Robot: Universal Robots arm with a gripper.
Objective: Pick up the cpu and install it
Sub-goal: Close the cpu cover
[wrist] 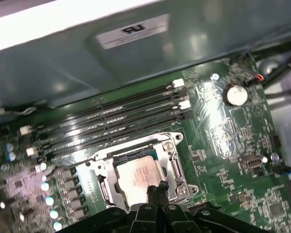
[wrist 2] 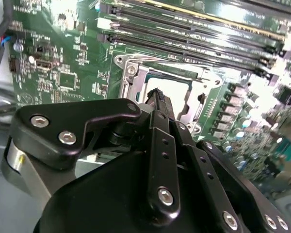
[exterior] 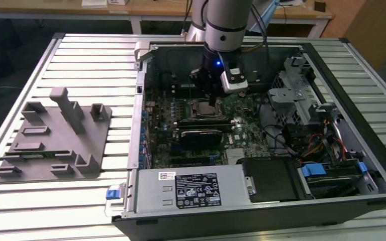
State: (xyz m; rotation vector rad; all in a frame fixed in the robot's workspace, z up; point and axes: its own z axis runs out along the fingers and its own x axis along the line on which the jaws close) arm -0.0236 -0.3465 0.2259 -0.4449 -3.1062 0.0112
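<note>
The black two-finger gripper (wrist: 157, 187) is closed and holds nothing; its tips sit at one edge of the silvery-grey square cpu (wrist: 137, 174). The cpu lies flat inside the metal socket frame (wrist: 170, 141) on the green motherboard (wrist: 218, 126). Seating appears done, but locking cannot be judged.

Workshop scene: a ribbed, silvery metal tabletop (exterior: 354, 75) spans the exterior view, its long slats evenly and brightly lit. Behind it stands a pale wooden desk (exterior: 153, 9) on white legs (exterior: 135, 24). Dark floor (exterior: 38, 27) shows at the exterior view's left, and a brown wooden panel (exterior: 374, 25) rises at its right.
</note>
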